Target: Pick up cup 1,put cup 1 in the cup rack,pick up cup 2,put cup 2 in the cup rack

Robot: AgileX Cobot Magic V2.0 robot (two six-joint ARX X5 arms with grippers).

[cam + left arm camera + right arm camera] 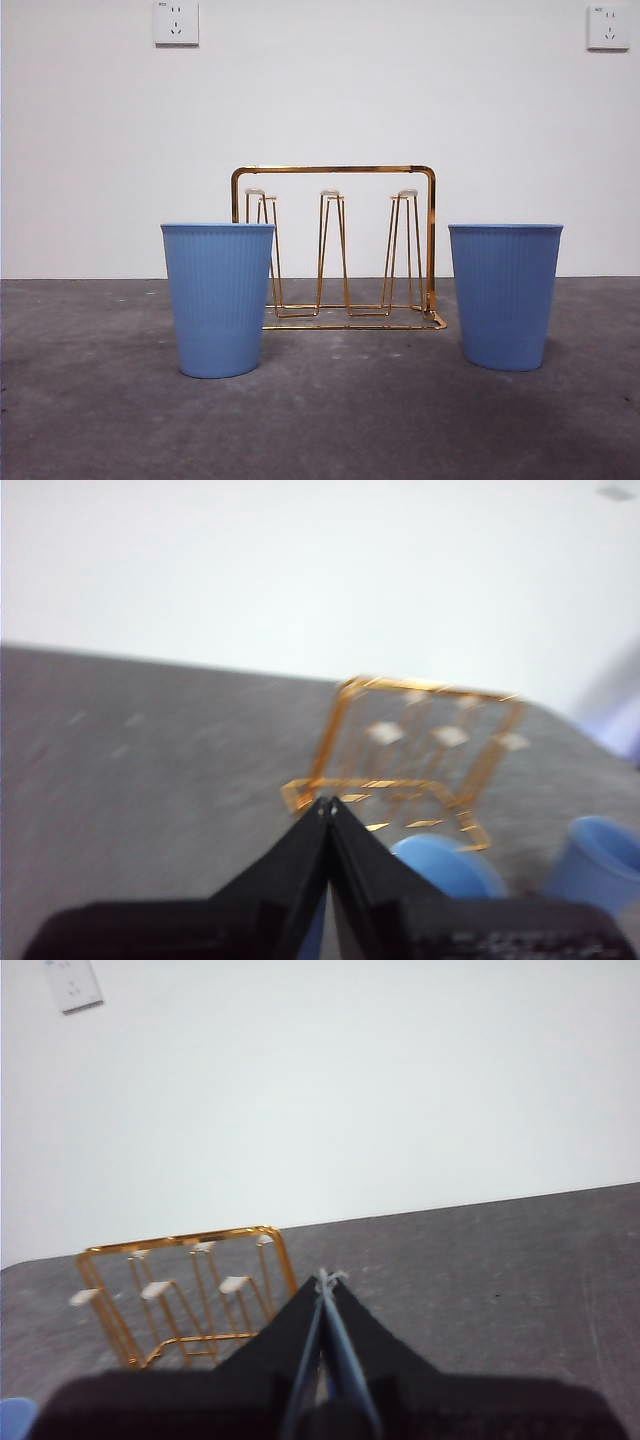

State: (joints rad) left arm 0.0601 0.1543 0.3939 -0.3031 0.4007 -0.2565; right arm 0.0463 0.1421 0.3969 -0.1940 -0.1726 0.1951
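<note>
Two ribbed blue cups stand upright on the grey table in the front view, one on the left (pixel 218 298) and one on the right (pixel 505 295). I cannot tell which is cup 1 and which is cup 2. Between and behind them stands the gold wire cup rack (pixel 335 247) with bare pegs. My left gripper (pixel 328 803) is shut on nothing, high above the table, with the rack (pixel 410 750) and both cups (pixel 450 865) (pixel 600 860) ahead of it. The right gripper (pixel 325 1278) is also shut and holds nothing; the rack (pixel 180 1295) lies beyond it.
A white wall with two power sockets (pixel 176 22) (pixel 608 27) closes the back of the table. Grey tabletop (pixel 330 420) stretches in front of the cups and to both sides. No arm shows in the front view.
</note>
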